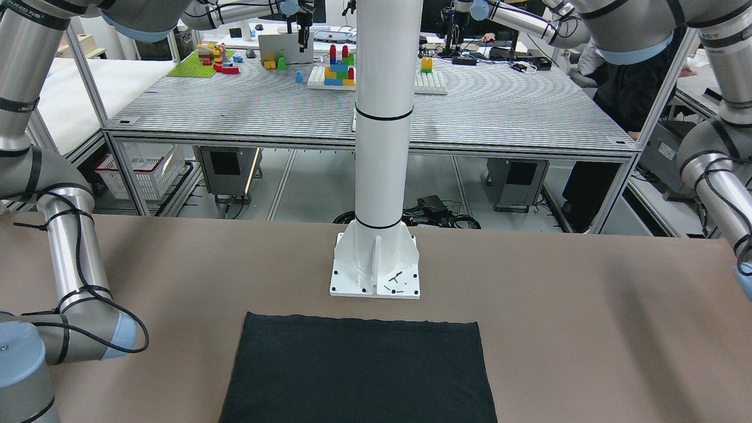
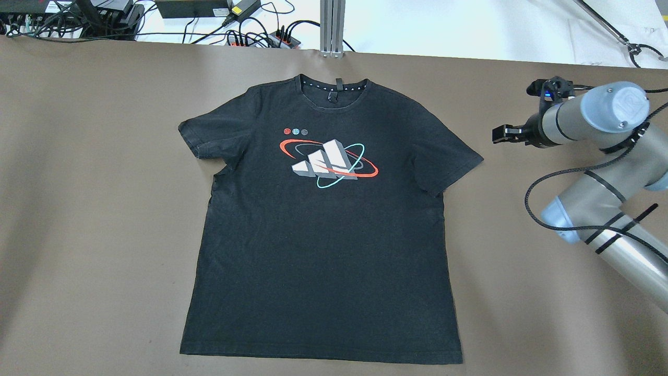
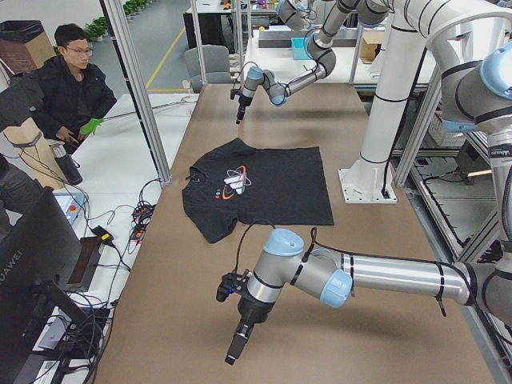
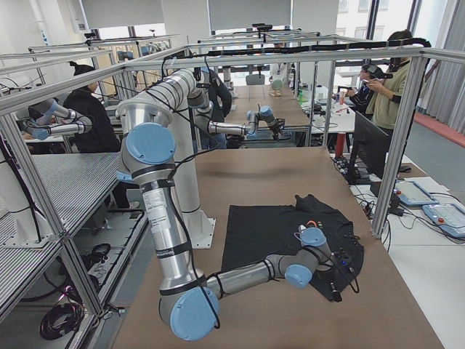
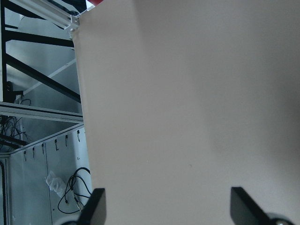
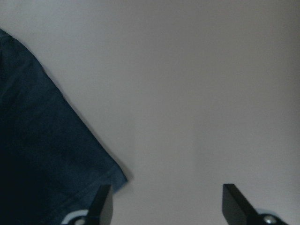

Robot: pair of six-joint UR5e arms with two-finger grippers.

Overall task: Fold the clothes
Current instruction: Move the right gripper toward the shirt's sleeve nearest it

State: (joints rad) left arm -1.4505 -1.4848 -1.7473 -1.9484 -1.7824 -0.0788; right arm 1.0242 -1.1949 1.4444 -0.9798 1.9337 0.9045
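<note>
The clothes are one black T-shirt (image 2: 323, 250) with a white, red and teal print on the chest. It lies flat and spread on the brown table, collar away from the robot. It also shows in the front-facing view (image 1: 358, 370), the exterior left view (image 3: 264, 188) and the exterior right view (image 4: 276, 225). My right gripper (image 6: 166, 204) is open above bare table just beside the shirt's sleeve (image 6: 42, 154); overhead it (image 2: 506, 134) hangs right of that sleeve. My left gripper (image 5: 164, 206) is open and empty over bare table near the table's edge (image 5: 79, 93), well away from the shirt.
The white pillar (image 1: 382, 117) stands on its base plate (image 1: 376, 276) just behind the shirt's hem. Cables and power strips (image 2: 250, 31) lie beyond the table's far edge. An operator (image 3: 68, 88) sits off the table's far side.
</note>
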